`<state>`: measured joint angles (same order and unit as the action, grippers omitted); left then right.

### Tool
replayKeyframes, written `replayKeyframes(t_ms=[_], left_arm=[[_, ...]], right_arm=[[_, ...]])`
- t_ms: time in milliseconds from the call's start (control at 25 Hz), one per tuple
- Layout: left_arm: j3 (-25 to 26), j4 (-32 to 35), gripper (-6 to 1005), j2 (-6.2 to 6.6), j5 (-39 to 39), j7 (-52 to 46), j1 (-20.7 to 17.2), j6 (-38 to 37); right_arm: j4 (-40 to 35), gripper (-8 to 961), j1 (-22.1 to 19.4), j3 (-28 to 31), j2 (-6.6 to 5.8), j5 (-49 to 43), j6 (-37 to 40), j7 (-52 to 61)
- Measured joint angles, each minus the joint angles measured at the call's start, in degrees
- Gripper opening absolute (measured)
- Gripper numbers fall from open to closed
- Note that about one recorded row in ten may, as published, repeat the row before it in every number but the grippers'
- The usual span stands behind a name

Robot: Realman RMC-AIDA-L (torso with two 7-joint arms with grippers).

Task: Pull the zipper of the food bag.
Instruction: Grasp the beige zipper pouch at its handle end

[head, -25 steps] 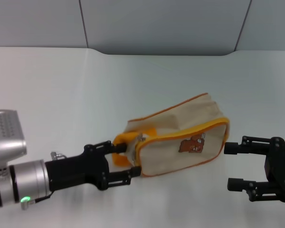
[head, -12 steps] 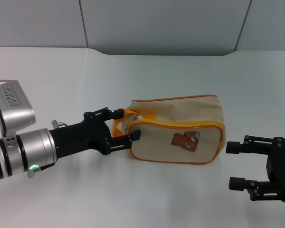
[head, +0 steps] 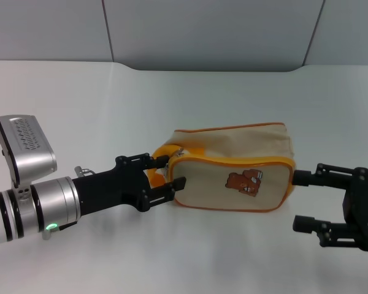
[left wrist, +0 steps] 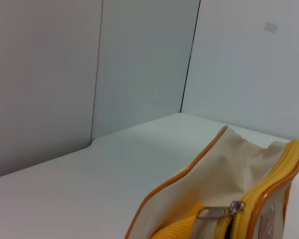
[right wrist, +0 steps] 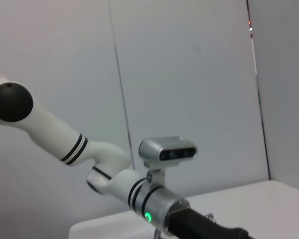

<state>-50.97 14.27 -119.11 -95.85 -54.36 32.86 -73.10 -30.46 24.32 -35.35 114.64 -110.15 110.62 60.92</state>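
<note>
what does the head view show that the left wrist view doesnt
Only the head view shows both grippers: the left gripper at the orange loop handle end of the food bag, the right gripper open at the other end, plus the bear patch. Only the left wrist view shows the silver pull tab close up. Both show the zipper band.

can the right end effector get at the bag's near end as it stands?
Probably yes. The right end effector is open beside the food bag, one finger about touching its end; nothing lies between.
</note>
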Motion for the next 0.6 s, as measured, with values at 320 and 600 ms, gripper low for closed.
replayKeyframes(t_ms=[320,600], left_arm=[[0.1,-1.4,438,-0.11,0.4,1.1,2.3,0.3],[-0.3,-1.3,316,-0.07,0.4,2.0,3.4,-1.0]], right_arm=[[0.1,747,1.2,5.3,1.46,0.0,-0.2,-1.8],[0.6,746,3.9,13.1,4.15,1.0,-3.1,-7.8]])
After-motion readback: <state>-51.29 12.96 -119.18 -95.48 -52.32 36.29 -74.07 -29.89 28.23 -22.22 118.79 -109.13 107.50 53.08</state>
